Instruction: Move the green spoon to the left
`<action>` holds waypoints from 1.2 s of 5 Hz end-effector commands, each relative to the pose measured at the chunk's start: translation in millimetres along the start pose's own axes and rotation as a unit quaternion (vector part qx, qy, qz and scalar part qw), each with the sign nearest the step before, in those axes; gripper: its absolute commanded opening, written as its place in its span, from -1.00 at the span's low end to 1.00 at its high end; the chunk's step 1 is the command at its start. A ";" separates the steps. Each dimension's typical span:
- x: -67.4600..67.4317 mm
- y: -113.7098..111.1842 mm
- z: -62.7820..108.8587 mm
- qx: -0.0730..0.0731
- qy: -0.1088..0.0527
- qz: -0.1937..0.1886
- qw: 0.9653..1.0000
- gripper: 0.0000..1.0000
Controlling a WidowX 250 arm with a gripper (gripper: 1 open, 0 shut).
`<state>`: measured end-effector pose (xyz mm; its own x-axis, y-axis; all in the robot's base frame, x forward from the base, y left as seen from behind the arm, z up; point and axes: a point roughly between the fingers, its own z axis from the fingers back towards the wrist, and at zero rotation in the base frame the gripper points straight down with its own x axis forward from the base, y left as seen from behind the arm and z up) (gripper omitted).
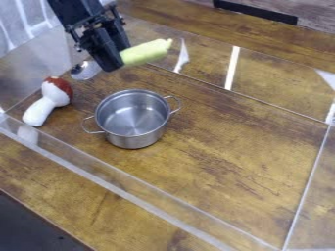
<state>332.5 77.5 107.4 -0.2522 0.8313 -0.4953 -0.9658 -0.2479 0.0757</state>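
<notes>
The bench [236,147] is brown wood with visible grain, crossed by clear panels with pale edges, and a whitish, ridged thing [23,20] stands in the far left corner of the view. The black tool [109,57], partly closed, grips the green spoon [144,53] by its thick handle, above the bench and beyond the pot, with the shiny bowl showing on the image's left side. There is one spoon, one round steel pot [132,119] with two handles, and one red-capped white mushroom toy [50,101].
</notes>
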 end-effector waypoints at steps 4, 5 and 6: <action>78.1 -38.3 48.4 -0.053 -0.029 0.083 0.995 -1.00; 89.9 -46.4 40.3 -0.040 -0.031 0.077 0.996 -1.00; 97.2 -50.8 30.3 -0.028 -0.037 0.068 0.997 -1.00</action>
<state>355.1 174.7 57.9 -0.4053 0.8042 -0.4347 -0.9136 -0.3734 0.1609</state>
